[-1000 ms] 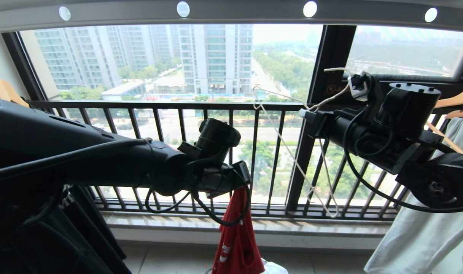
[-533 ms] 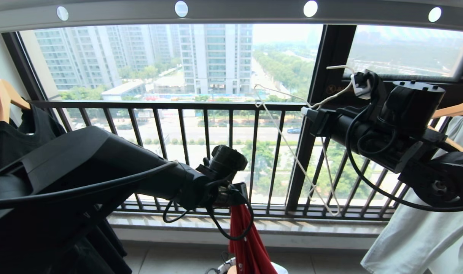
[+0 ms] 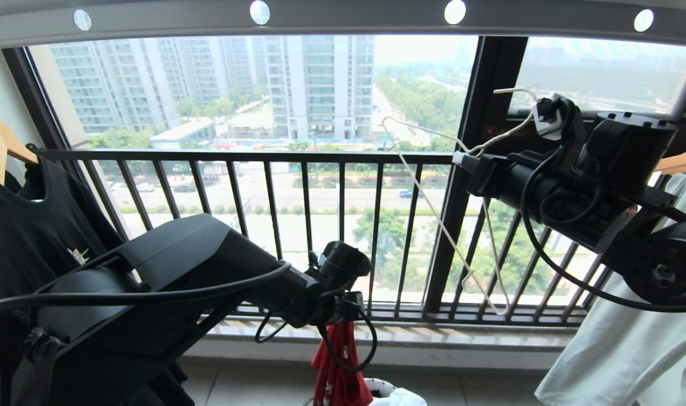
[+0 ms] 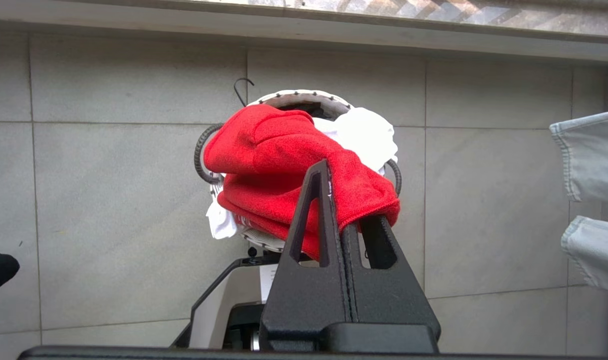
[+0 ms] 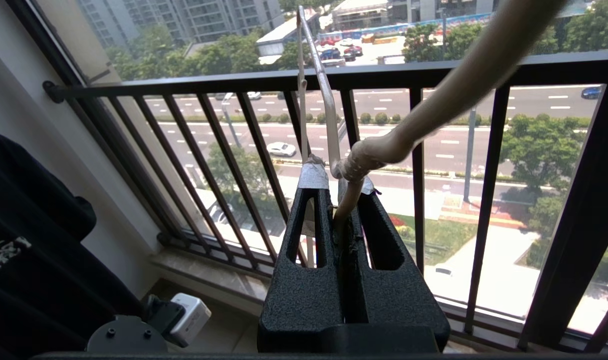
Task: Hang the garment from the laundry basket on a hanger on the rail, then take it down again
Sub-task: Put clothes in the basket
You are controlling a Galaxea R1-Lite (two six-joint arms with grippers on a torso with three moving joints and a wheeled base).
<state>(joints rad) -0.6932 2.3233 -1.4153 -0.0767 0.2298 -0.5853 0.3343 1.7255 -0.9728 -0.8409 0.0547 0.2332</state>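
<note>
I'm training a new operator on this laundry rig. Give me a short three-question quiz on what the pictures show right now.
1. True or false: the left hand is shut on the red T-shirt.
2. What does the right hand hold? A) a wooden hanger B) the pale wire hanger C) the white cloth
3. Fill in: the laundry basket stands on the tiled ____.

Key:
1. True.
2. B.
3. Floor; the T-shirt bunches over the basket.
</note>
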